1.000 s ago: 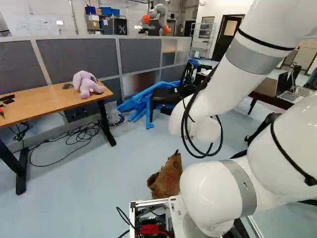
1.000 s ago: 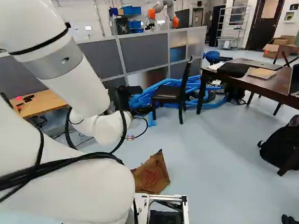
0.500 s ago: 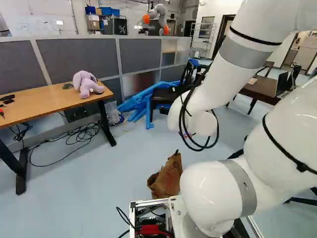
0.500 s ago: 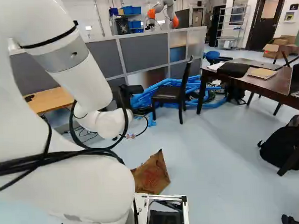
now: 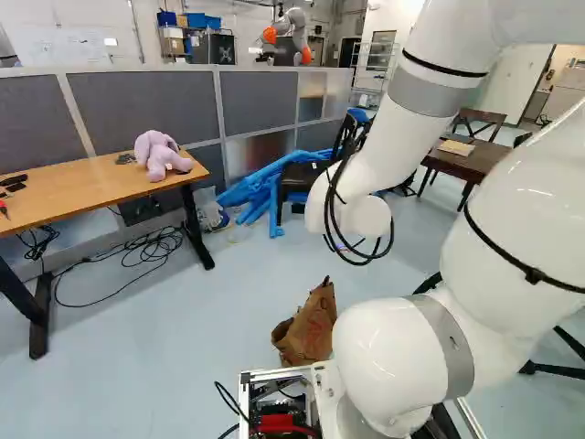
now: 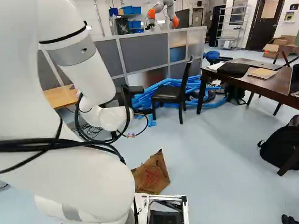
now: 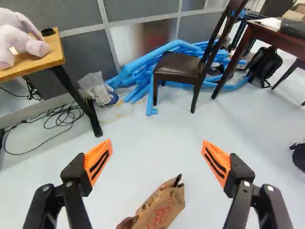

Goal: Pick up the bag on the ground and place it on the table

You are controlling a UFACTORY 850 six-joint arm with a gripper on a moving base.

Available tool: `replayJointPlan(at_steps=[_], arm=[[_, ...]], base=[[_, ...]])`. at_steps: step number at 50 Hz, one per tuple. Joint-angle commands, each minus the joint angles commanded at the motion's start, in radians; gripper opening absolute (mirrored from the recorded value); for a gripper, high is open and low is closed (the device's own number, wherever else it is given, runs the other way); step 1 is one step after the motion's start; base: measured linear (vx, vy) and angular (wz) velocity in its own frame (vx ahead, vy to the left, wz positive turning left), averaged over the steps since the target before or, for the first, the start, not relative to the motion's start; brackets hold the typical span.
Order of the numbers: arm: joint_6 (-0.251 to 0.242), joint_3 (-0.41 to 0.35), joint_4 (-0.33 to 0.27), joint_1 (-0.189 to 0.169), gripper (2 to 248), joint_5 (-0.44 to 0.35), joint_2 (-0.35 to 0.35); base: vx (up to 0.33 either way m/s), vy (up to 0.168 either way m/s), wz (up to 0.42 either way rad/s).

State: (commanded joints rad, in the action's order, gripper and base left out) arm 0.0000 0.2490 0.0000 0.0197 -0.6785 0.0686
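The brown paper bag rests on the floor just ahead of the base; it looks crumpled, with red print. In the right base view the bag leans beside the base's frame. From the wrist, my gripper shows its orange-padded fingers wide apart and nothing held. The bag lies below and beyond them, between their lines and untouched, its near end cut off. The arm's wrist hides the gripper in both base views. A light wooden table stands at the left of the left base view.
A purple plush toy sits on the wooden table; cables lie beneath. A black chair and blue tubes stand before grey partitions. A dark table and black backpack are at the right. Another robot is behind.
The arm has swung, its wrist moving left in the left base view and slightly right in the right base view. The base and bag have stayed put.
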Motion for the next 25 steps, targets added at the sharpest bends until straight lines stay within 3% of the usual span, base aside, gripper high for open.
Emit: replayJointPlan(at_steps=[25], arm=[[0.000,0.082,0.000,0.012,247,0.102,-0.153]], base=[[0.000,0.000,0.000]])
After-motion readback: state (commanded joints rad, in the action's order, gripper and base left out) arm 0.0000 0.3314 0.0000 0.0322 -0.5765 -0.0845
